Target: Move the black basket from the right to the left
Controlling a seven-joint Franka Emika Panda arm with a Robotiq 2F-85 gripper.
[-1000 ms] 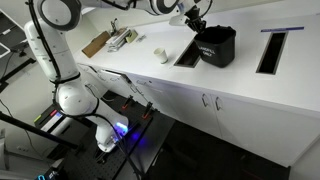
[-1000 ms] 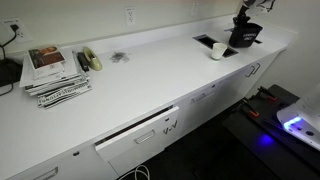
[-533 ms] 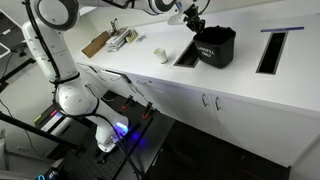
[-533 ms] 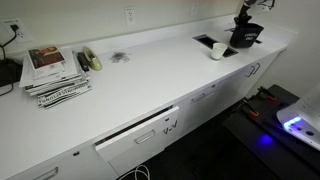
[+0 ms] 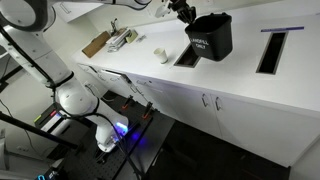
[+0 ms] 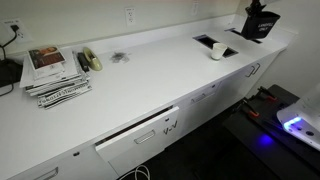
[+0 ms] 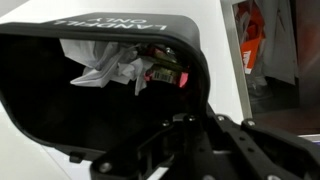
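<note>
Black plastic basket: bin-shaped with white lettering on its front. In both exterior views it appears to hang clear of the white counter, beside the rectangular counter slot.
Contents: crumpled white paper and some small scraps lie inside in the wrist view.
Pincer: judged to be pinching the basket's near rim, since the basket hangs from it. The pads themselves are too dark to make out.
Basket relative to pincer: it hangs below and to one side, held at one edge and slightly tilted.
Risk, slip: an off-centre rim hold could let the basket swing or slide out in a fast sweep.
Risk, spill: more tilt might tip the paper out.
Risk, collision: carried low, the basket could knock the small white cup nearby.
</note>
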